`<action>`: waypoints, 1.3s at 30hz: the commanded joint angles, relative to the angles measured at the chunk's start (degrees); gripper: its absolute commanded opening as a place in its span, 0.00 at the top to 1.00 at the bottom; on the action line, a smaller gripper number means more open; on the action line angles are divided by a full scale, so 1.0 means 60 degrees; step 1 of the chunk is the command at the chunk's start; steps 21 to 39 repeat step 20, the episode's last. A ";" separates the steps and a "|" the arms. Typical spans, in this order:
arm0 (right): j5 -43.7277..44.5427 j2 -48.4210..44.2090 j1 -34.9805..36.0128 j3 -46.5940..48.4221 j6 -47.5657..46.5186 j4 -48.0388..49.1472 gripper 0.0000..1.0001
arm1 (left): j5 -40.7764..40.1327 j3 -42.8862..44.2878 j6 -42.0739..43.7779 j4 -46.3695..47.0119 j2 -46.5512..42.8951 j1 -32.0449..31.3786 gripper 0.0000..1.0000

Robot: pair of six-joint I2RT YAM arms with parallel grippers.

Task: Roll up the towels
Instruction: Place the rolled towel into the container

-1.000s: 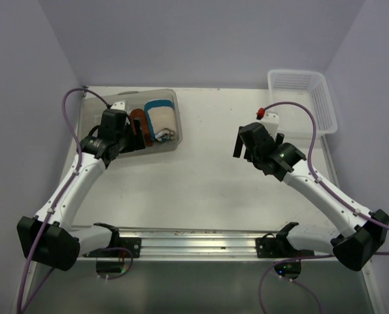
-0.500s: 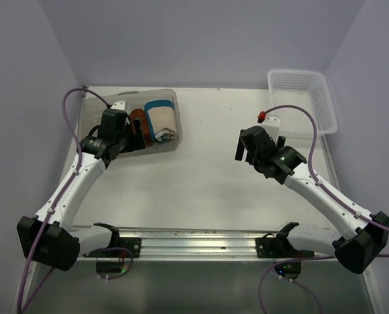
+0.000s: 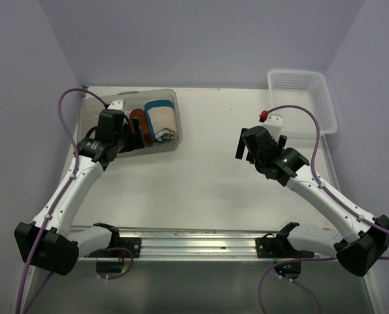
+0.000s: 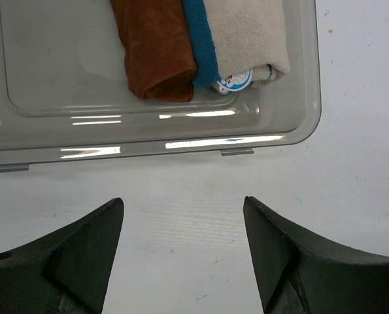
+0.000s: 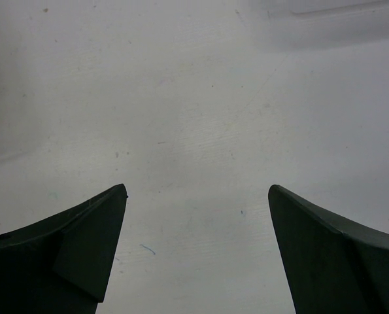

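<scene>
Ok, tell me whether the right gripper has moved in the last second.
Yes, slightly. In the top view the right gripper has drifted toward the near edge of the table, away from the white mesh basket.

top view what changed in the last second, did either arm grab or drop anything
Very little. The right gripper drew back slightly toward the near edge, and the left gripper stayed almost still beside the clear bin. Nothing was taken or let go: both are open and empty. The rust-brown towel and the cream towel lie in the bin as before, and the white basket is unmoved.
</scene>
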 commanded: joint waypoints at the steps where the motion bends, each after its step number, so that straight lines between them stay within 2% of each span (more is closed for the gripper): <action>1: 0.0437 -0.0478 0.0002 -0.0231 0.0009 0.0450 0.06 | -0.0035 0.0094 -0.0039 0.0466 -0.0426 -0.0033 0.22; 8: 0.0715 -0.0874 0.0002 -0.0364 0.0126 0.0553 0.06 | 0.0024 0.0051 -0.0039 0.0524 -0.0397 -0.0033 0.21; 39: 0.0803 -0.0684 0.0002 -0.0291 0.0316 0.0422 0.06 | -0.0283 0.0007 -0.0053 0.0510 -0.0426 -0.0019 0.20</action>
